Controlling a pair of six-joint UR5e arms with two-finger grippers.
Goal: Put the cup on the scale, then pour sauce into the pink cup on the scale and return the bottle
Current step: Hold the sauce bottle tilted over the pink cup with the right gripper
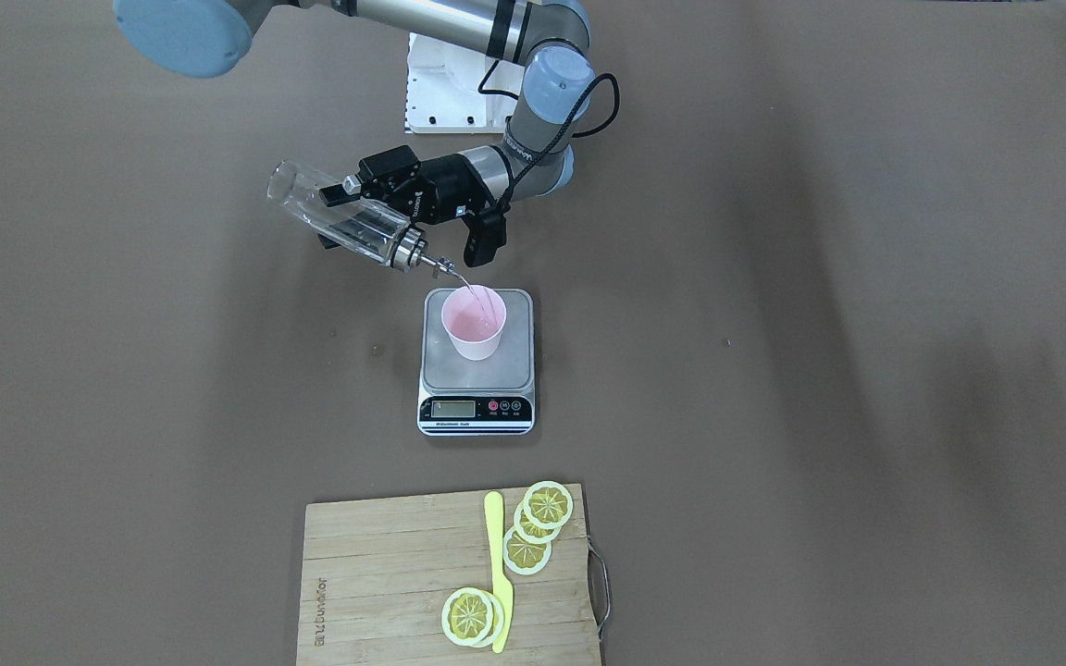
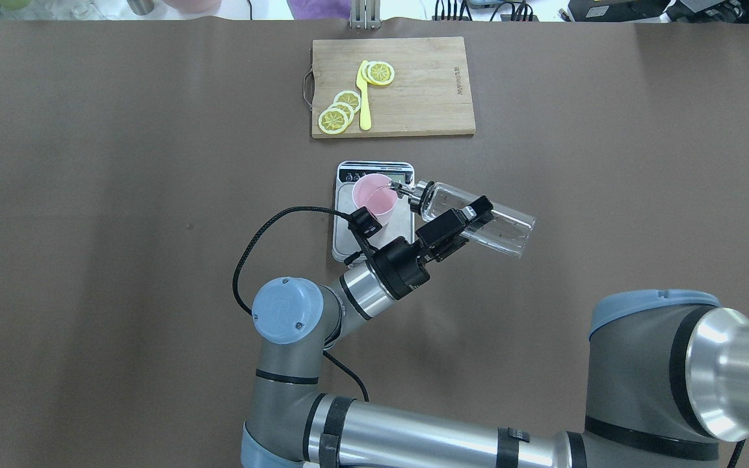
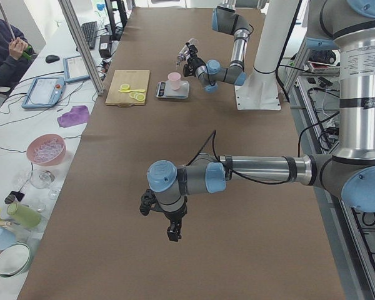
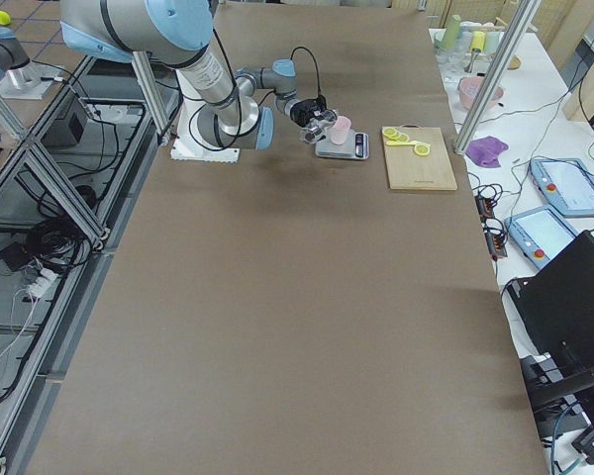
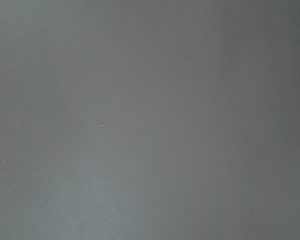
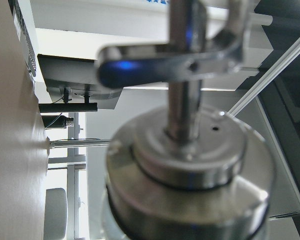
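Clear sauce (image 1: 464, 281) runs in a thin stream from the spout of the tilted bottle (image 1: 371, 231) into the pink cup (image 1: 474, 324). The cup stands upright on the steel platform of the scale (image 1: 477, 375), near the middle of the counter (image 1: 820, 370). The right gripper (image 1: 337, 217) has its fingers pinching the bottle across its body, with the neck angled down toward the cup. The left gripper (image 3: 172, 231) hangs over bare counter, well apart from all this; I cannot tell whether its fingers are spread or pressed together. The cup is already placed, so the pour is the step in hand. Next, I judge, the wrist must roll the bottle upright while the spout is over the cup, so drips fall inside. Then it must carry the bottle away and stand it on the counter.
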